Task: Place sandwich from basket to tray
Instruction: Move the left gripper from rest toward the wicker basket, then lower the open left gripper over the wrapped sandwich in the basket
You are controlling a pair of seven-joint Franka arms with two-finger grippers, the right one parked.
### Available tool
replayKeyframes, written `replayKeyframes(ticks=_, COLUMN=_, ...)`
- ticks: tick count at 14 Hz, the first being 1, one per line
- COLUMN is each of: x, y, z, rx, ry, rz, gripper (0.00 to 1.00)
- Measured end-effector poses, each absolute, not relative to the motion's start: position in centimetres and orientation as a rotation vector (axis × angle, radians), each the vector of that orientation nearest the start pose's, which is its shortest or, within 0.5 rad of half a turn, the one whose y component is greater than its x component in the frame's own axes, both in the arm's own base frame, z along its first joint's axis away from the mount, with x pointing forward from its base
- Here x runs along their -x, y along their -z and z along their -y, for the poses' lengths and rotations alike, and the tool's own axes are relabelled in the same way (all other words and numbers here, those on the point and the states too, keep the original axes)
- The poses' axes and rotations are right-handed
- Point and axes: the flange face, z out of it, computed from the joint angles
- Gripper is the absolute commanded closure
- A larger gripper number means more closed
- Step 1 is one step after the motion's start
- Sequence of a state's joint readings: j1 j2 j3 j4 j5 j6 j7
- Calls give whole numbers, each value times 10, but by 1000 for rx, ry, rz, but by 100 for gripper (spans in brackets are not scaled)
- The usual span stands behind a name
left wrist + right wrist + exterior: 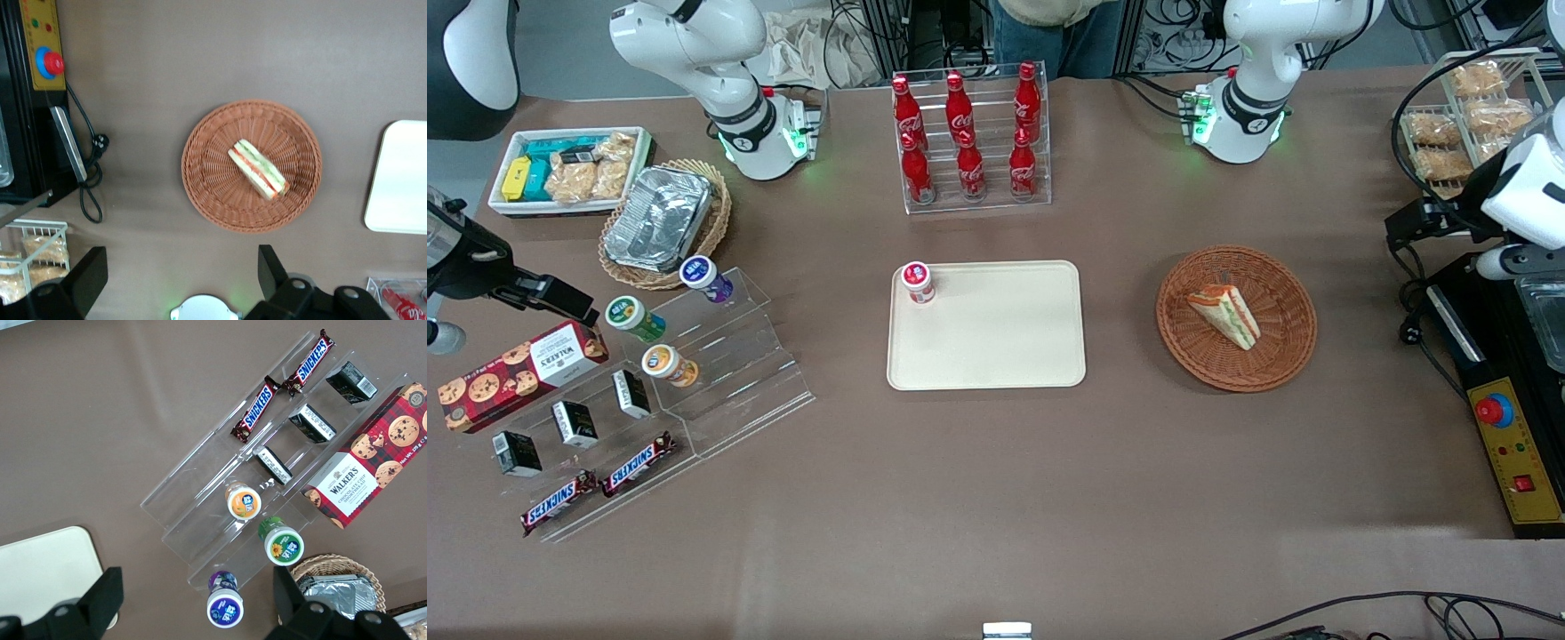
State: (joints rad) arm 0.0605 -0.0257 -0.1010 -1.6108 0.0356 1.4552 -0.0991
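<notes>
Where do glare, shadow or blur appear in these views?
Front view: light reflects on the crinkled silver foil pan; the flat beige tray is evenly lit. Left wrist view: the open gripper is dark above the table, the triangular sandwich in the reddish-brown wicker basket slightly soft. Right wrist view: the clear acrylic steps shine faintly.

Pretty even overhead light is washing over the brown worktop (996, 498), so shadows are staying soft and short. The foil pan (658, 218) is throwing some glare. The tool (180, 273) is hanging wide open above the basket (251, 165), its fingers showing as dark, slightly blurry shapes.
</notes>
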Motion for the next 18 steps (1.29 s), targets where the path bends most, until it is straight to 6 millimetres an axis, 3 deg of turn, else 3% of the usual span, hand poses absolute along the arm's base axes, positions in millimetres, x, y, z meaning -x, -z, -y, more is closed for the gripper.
replayKeyframes(ticks=4, x=-502, y=-584, z=20, rx=3091, ry=-208, rz=96, gripper=0)
replayKeyframes(ticks=9, x=-461, y=-520, z=17, rx=3159, ry=-74, rz=157, gripper=0)
replayKeyframes(ticks=13, x=-455, y=-484, z=18, rx=3211, ry=-8, rz=256, gripper=0)
replayKeyframes(ticks=18, x=-469, y=-450, z=37, rx=3181, ry=35, rz=693, gripper=0)
